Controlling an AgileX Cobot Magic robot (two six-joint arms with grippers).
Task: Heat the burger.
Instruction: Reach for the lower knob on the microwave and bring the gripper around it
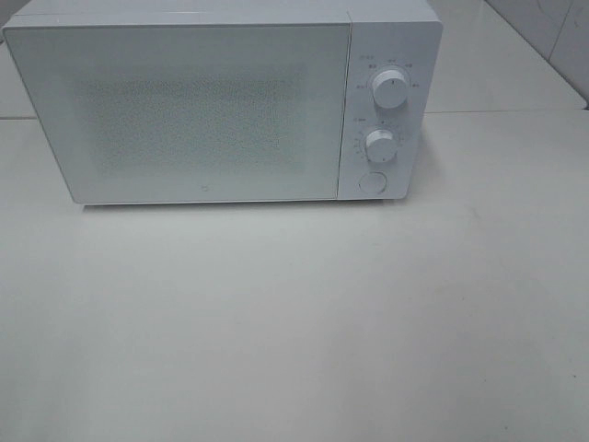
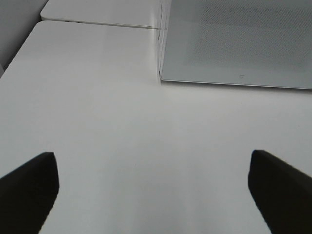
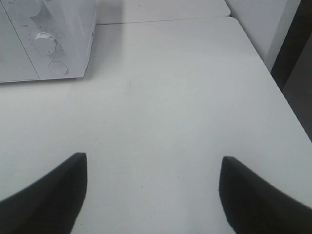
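The burger is out of view in every frame. A white microwave (image 1: 202, 101) stands at the back of the white table with its door shut; its door (image 2: 239, 44) and its knob panel (image 3: 46, 44) show in the wrist views. Two round knobs (image 1: 390, 90) and a round button (image 1: 372, 181) sit on its right side. My left gripper (image 2: 153, 190) hangs open over bare table in front of the microwave's left corner. Over bare table to the right of the microwave, my right gripper (image 3: 151, 187) is open too. Neither holds anything. Neither arm shows in the exterior high view.
The white table (image 1: 294, 313) stretches in front of the microwave. Its right edge (image 3: 280, 92) drops to a dark floor, and its left edge (image 2: 19, 53) runs beside a grey wall. A seam (image 1: 497, 112) joins a second table behind.
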